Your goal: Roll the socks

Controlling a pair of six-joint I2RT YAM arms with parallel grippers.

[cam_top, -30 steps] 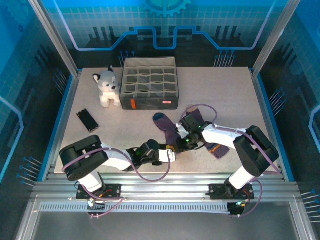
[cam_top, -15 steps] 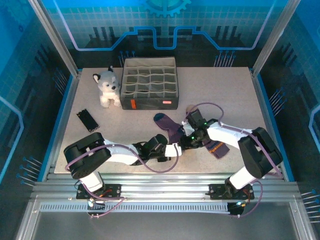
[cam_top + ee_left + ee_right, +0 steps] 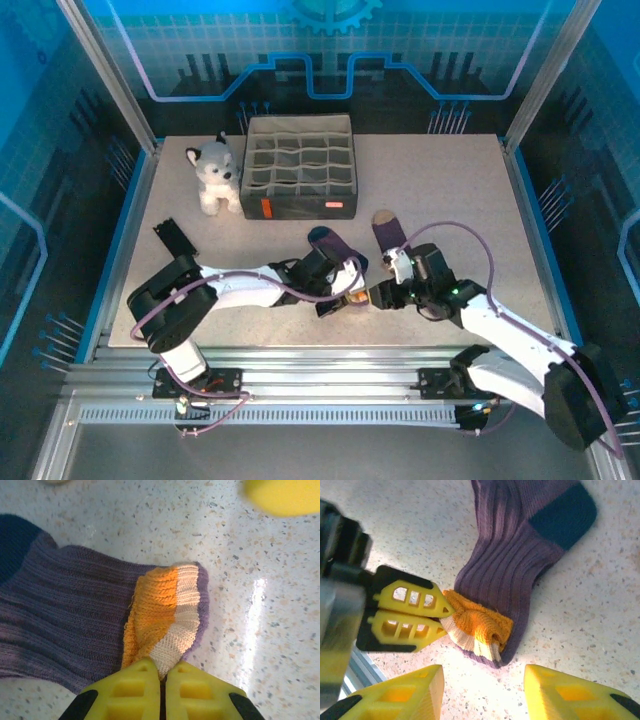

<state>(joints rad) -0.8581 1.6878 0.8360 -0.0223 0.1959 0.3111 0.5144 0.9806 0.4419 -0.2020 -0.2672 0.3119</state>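
The socks are purple knit. One with a navy toe [image 3: 323, 238] runs down the table's middle to an orange and cream cuff [image 3: 167, 615]. My left gripper [image 3: 162, 672] is shut on that cuff's edge, with cloth pinched between the yellow fingertips. This sock's ribbed body [image 3: 507, 555] and navy heel [image 3: 565, 517] lie flat. My right gripper [image 3: 482, 690] stands open just short of the cuff [image 3: 480, 625], nothing between its fingers. It faces the left gripper's fingers [image 3: 410, 612]. A second sock with a tan toe [image 3: 383, 218] lies beside the first, its lower part hidden by my right arm.
A grey divided organiser box [image 3: 300, 165] stands at the back centre, with a plush husky [image 3: 213, 172] to its left. A small black object [image 3: 173, 238] lies on the left of the table. The table's front edge [image 3: 320, 345] is close behind both grippers.
My left gripper moved right to the cuff and shut on it. My right gripper let go, opened and rose, its arm swinging out to the right.
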